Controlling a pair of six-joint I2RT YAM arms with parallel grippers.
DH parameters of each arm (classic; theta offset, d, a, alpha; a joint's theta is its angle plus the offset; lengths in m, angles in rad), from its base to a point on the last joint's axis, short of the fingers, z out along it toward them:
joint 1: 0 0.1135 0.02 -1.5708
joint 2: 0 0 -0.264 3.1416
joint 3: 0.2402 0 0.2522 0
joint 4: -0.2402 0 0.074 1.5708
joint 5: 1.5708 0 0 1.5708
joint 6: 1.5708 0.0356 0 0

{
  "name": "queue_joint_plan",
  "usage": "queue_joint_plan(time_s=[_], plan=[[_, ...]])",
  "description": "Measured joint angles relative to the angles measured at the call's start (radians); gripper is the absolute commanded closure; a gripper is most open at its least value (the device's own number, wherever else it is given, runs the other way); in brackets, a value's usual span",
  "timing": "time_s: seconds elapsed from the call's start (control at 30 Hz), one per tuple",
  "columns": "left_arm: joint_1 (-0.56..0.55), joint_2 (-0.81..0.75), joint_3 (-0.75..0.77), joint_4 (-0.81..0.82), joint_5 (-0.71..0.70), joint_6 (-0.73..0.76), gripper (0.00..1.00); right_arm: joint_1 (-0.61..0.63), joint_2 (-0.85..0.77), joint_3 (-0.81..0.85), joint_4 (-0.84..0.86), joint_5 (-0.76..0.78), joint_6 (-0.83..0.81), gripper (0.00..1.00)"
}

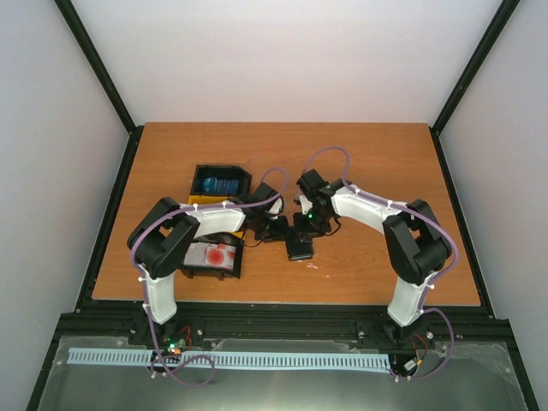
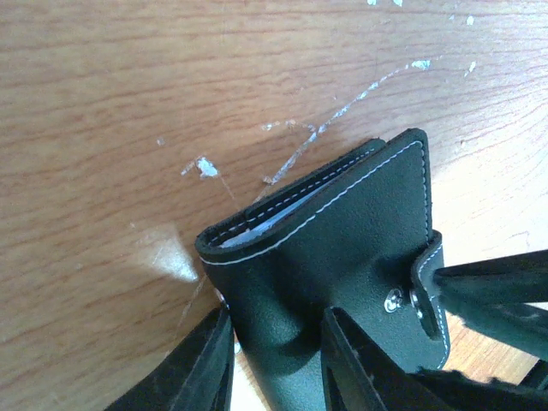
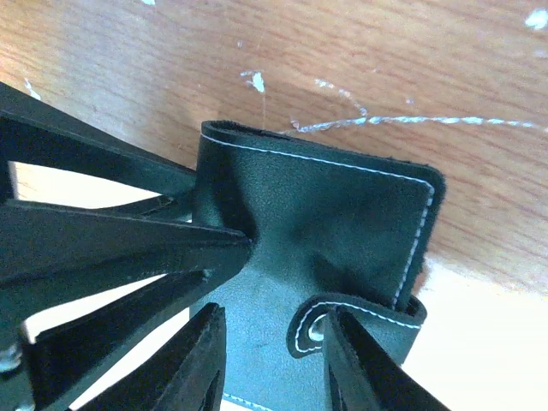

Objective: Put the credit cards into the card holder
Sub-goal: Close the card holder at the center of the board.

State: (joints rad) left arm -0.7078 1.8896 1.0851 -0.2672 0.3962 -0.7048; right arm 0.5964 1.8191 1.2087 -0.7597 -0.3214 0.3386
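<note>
The black card holder (image 1: 300, 248) lies folded on the wooden table between both arms. It also shows in the left wrist view (image 2: 342, 231) and the right wrist view (image 3: 342, 205). My left gripper (image 1: 278, 233) (image 2: 278, 321) is shut on its corner near the fold. My right gripper (image 1: 310, 224) (image 3: 272, 312) is open over the card holder, and one finger sits above the curled snap tab (image 3: 360, 310). A pale edge (image 2: 257, 229) shows inside the fold; I cannot tell what it is. Blue credit cards (image 1: 218, 184) and white, red-blotched cards (image 1: 214, 255) lie in bins.
A black and yellow bin (image 1: 199, 175) stands behind the left arm. A black bin (image 1: 190, 267) stands near the table's front left. The table top (image 1: 368, 154) has white scratches around the card holder.
</note>
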Motion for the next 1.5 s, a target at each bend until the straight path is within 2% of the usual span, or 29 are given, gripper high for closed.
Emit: queue_joint_plan(time_s=[0.1, 0.27, 0.4, 0.53, 1.13, 1.5], plan=[[0.000, 0.000, 0.000, 0.000, 0.000, 0.000, 0.70, 0.000, -0.027, 0.000, -0.007, 0.025, 0.010, 0.70], [0.001, 0.000, -0.002, 0.002, 0.001, 0.000, 0.70, 0.000, -0.067, 0.000, -0.011, 0.061, 0.033, 0.76], [0.003, 0.000, -0.004, 0.006, 0.006, 0.000, 0.70, 0.000, -0.064, -0.001, -0.010, 0.081, 0.051, 0.85], [0.005, 0.000, -0.005, 0.009, 0.011, 0.000, 0.70, 0.000, -0.064, -0.012, 0.002, 0.077, 0.059, 0.89], [0.006, 0.000, -0.006, 0.010, 0.014, -0.001, 0.70, 0.010, -0.031, -0.049, 0.034, 0.027, 0.070, 0.89], [0.006, 0.000, -0.006, 0.010, 0.014, -0.002, 0.70, 0.010, -0.031, -0.049, 0.034, 0.072, 0.074, 0.93]])
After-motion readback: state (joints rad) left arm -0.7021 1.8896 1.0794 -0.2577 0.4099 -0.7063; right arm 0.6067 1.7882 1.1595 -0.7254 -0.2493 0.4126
